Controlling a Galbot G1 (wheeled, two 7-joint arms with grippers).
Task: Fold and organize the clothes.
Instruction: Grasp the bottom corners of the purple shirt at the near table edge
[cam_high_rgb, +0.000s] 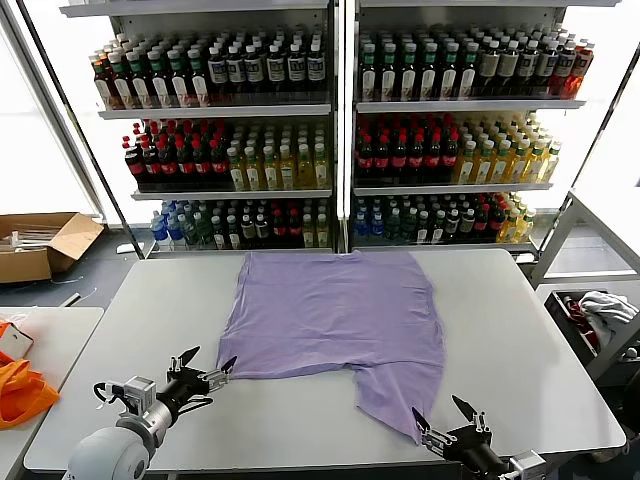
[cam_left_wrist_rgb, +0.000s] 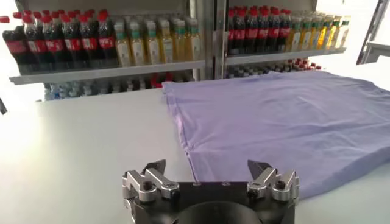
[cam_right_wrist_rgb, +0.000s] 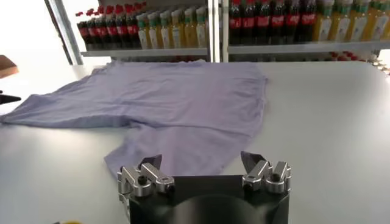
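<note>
The clothes are a lavender T-shirt (cam_high_rgb: 335, 320) lying partly folded on the grey table (cam_high_rgb: 520, 340), with a narrow flap reaching toward the front edge. My left gripper (cam_high_rgb: 210, 358) hovers open just off the shirt's near left corner. In the left wrist view the left gripper (cam_left_wrist_rgb: 206, 165) faces the shirt (cam_left_wrist_rgb: 280, 115), with that corner between its jaws and nothing held. My right gripper (cam_high_rgb: 440, 410) stands open at the tip of the front flap. From the right wrist, the right gripper (cam_right_wrist_rgb: 201, 159) has the shirt's flap (cam_right_wrist_rgb: 177, 103) just ahead, and nothing is gripped.
Shelves of bottles (cam_high_rgb: 340, 130) stand behind the table. A cardboard box (cam_high_rgb: 40, 245) lies on the floor at the left. Bright orange fabric (cam_high_rgb: 20, 390) sits on a side table. A white cloth (cam_high_rgb: 605, 305) rests in a bin at the right.
</note>
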